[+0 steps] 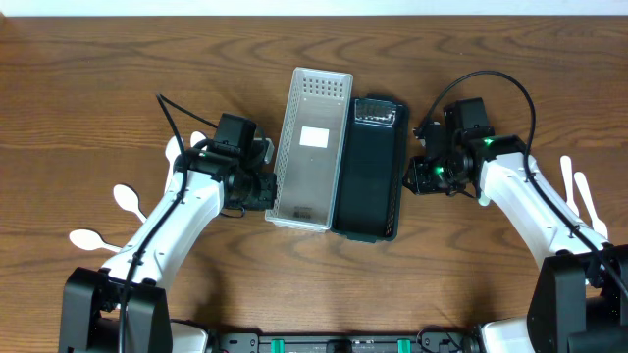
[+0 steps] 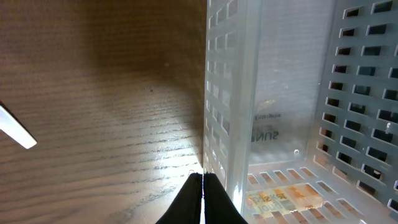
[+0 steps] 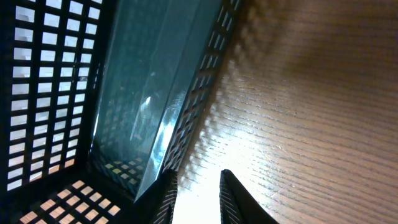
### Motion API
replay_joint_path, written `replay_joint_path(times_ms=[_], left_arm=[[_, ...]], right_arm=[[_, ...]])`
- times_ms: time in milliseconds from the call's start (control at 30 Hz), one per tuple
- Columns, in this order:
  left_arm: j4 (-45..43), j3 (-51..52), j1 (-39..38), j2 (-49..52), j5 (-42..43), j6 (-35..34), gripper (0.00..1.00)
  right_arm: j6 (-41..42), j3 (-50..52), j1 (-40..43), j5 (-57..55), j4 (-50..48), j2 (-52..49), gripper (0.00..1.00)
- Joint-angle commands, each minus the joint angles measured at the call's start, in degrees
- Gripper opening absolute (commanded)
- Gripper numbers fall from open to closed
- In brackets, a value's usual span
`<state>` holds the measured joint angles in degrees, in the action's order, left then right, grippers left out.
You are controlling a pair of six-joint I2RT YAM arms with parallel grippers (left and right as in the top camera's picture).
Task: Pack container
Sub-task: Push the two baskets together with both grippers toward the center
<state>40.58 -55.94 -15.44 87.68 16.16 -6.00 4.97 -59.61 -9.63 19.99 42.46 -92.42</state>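
One clear basket (image 1: 312, 147), one black basket (image 1: 368, 181), two arms (image 1: 182, 211) (image 1: 520, 196)

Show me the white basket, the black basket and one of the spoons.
white basket (image 1: 306, 181), overhead view, bare floor
black basket (image 1: 368, 186), overhead view, bare floor
spoon (image 1: 126, 198), overhead view, its bowl

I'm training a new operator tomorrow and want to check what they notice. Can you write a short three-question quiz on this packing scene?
1. True or false: the white basket and the black basket stand far apart from each other.
2. Multiple choice: the left gripper is at the wall of which one? A) white basket B) black basket C) neither
3. Fill in: the right gripper has its fingers ___ (open or shut).

Key
1. False. They stand side by side with nothing between them.
2. A
3. open
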Motion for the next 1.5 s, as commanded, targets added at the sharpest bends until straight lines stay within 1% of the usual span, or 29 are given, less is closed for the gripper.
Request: replay_joint_path(times_ms=[0,400,667,700,733,900,1067,1167,1300,1467], left_arm=[[0.76,0.59,-0.02,0.33,0.31,0.15,0.06],[4.5,0.59,-0.13,0.31,0.33,0.09,0.06],[4.81,0.59,-2.91,0.31,0.35,0.11,0.06],[4.81,0.59,-3.34,0.31,0.35,0.11,0.04],[4.83,0.59,-3.67,0.31,0.33,0.11,0.06],[4.72,0.59,-4.52,0.31,0.2,0.13,0.06],[4.55,0.59,-4.5,0.31,-2.69,0.11,0.06],[4.55,0.59,-4.11,0.31,-5.31,0.04,0.06],[3.89,0.59,-2.36,0.31,-6.12,-0.9,0.06],[1.79,0.59,1.03,0.31,-6.82,-1.81,0.06]], right_arm=[[-0.74,0.22,-0.52,1.05,-0.28,-0.22,0.26],[-0.74,0.22,-0.52,0.98,-1.16,-0.22,0.27],[-0.74,0.22,-0.52,0.98,-1.38,-0.22,0.28],[-0.74,0.22,-0.52,0.9,-1.38,-0.22,0.29],[-0.74,0.22,-0.52,0.81,-1.38,-0.22,0.29],[-0.74,0.22,-0.52,0.81,-1.33,-0.22,0.29],[-0.74,0.22,-0.52,0.79,-1.14,-0.22,0.29],[-0.74,0.22,-0.52,0.42,-1.14,-0.22,0.29],[-0.74,0.22,-0.52,-0.72,-0.46,-0.22,0.29],[-0.59,0.22,-0.52,-2.58,0.7,-0.22,0.35]])
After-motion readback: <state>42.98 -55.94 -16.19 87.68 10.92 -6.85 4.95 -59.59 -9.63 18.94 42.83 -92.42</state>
